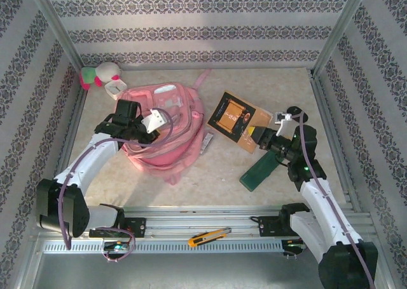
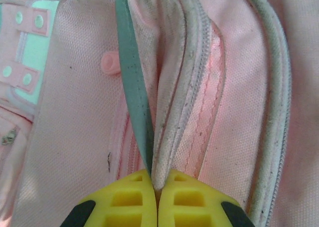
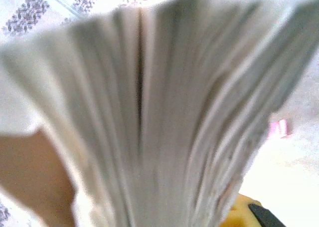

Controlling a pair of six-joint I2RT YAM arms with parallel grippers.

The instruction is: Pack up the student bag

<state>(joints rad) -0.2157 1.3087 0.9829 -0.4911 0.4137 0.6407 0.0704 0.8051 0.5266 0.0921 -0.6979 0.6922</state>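
Left gripper (image 2: 157, 191) was clenched, its two yellow fingertips (image 2: 132, 199) pressed together on a raised fold of the large soft pink fabric backpack (image 2: 75, 117), just where a grey-green trim strip (image 2: 132, 77) ran down into the pinch. Past the tips, the fold and a zip line beside it ran on toward the far side.

Seen from above, the left arm rose from its base at the near left. Its white forearm slanted far and right, and the wrist bent down over the backpack's near-left part. The backpack lay on the pale table (image 1: 210, 174) left of centre, most of it right of and beyond the gripper.

A yellow utility knife (image 1: 208, 237) lay on the near rail between the two bases. Farther in on the right lay a dark green flat case (image 1: 257, 173). Just beyond it the right gripper (image 1: 259, 135) was closed on the near-right corner of a thick book with an orange-and-black cover (image 1: 230, 116), whose fanned pages showed blurred in the wrist view. A pink-and-white plush toy (image 1: 107, 78) sat in the far left corner.
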